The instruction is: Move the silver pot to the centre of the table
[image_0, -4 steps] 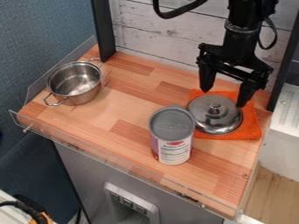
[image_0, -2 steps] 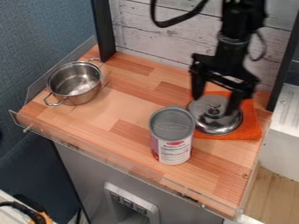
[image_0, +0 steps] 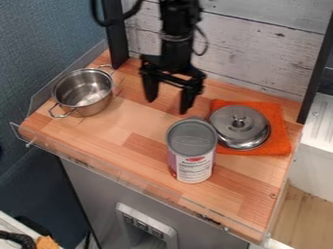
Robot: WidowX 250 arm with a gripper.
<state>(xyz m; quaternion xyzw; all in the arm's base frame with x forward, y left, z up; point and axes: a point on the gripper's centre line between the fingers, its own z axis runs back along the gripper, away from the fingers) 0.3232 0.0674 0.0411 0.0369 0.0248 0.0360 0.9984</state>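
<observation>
The shiny silver two-handled metal pot (image_0: 83, 92) stands open and empty at the left end of the wooden desk (image_0: 139, 119). The black two-finger jaws (image_0: 169, 104) hang wide apart, holding nothing, behind the grey-lidded cylindrical can (image_0: 191, 151).
</observation>
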